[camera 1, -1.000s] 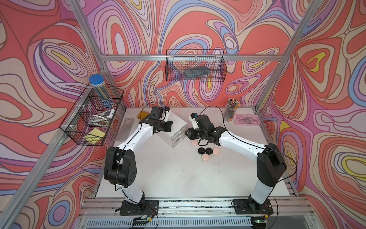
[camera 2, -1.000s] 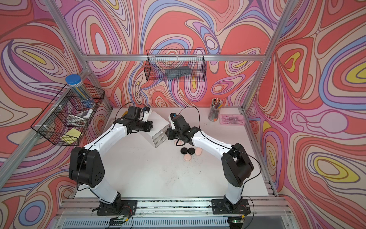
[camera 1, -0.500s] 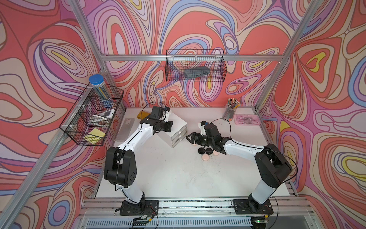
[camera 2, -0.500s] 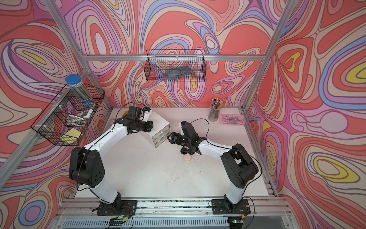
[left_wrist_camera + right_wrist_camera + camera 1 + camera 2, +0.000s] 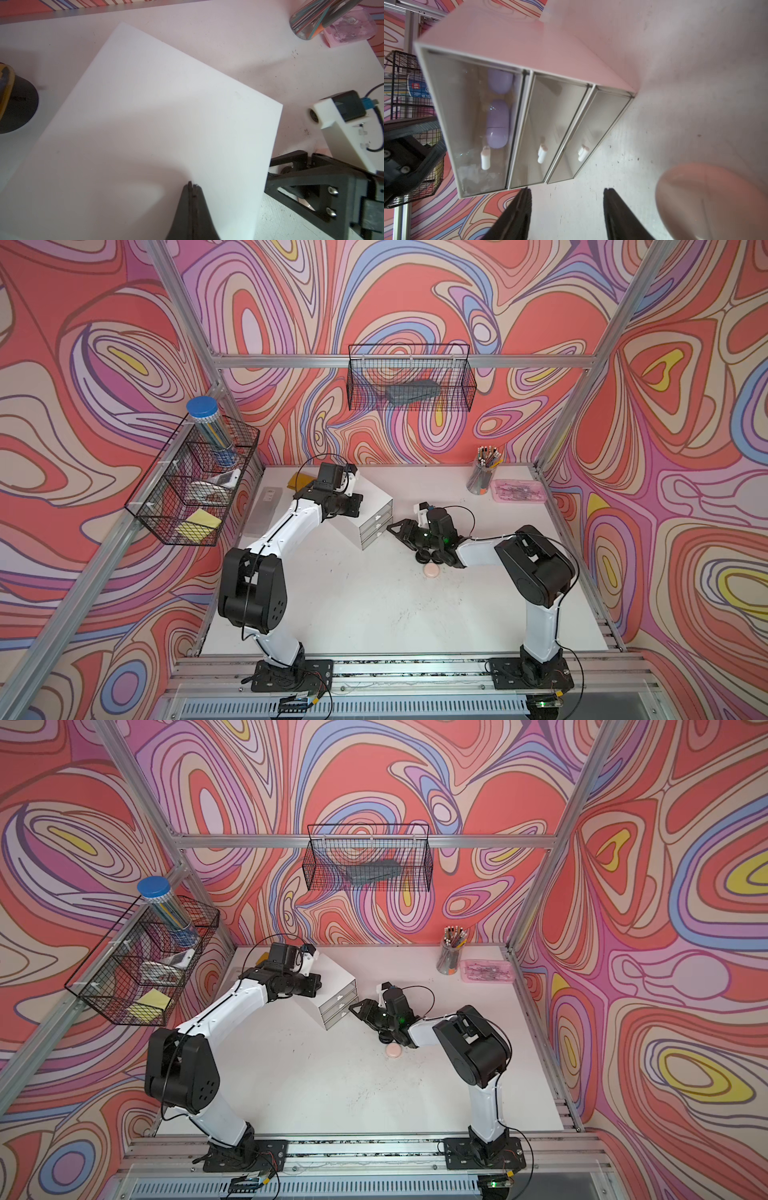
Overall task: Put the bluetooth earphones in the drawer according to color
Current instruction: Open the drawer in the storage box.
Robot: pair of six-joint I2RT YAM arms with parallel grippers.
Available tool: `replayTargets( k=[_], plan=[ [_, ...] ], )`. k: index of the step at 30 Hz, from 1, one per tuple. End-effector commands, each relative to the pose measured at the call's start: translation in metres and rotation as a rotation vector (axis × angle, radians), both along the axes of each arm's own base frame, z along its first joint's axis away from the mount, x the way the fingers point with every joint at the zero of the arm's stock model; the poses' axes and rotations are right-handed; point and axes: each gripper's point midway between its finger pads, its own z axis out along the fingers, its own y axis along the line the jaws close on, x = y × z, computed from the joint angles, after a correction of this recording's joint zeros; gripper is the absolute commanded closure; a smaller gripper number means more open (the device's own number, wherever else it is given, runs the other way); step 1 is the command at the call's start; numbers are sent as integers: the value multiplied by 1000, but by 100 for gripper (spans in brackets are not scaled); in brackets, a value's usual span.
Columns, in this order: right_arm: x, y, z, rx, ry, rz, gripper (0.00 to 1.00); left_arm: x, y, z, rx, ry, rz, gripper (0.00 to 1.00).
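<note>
Near the drawer point(image 5: 554, 128), right fingers point(image 5: 517, 214) stand parted.

The drawer point(image 5: 374, 497) is seen toward the table's point(image 5: 374, 614) back left, two earphones point(image 5: 497, 122) lying in its top compartment. Loose earphones point(image 5: 431, 571) are left just right of it; cup point(image 5: 478, 483) and tray point(image 5: 519, 501) are placed at the back right corner.

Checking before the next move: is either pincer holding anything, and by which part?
Nothing is held. The left pincer is shut, empty, over the cabinet top; the right pincer is open with nothing between its jaws.
</note>
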Motion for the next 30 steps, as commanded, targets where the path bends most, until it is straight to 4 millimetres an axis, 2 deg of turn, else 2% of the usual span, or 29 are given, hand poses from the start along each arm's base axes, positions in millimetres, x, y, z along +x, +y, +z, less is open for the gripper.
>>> replayTargets(
  k=[1,9,19,25,30],
  plan=[
    [13,10,27,131,-48,-15,49,-29,4,-40,58,181,-11,100],
    [27,20,19,164,2,-25,60,-30,5,-44,64,197,-8,100],
    [33,25,15,210,19,-38,69,-30,5,-43,63,196,-7,100],
    [33,29,13,236,29,-44,70,-29,5,-41,63,194,-7,100],
    [32,40,16,246,23,-34,71,-30,5,-38,60,188,-8,100]
  ],
)
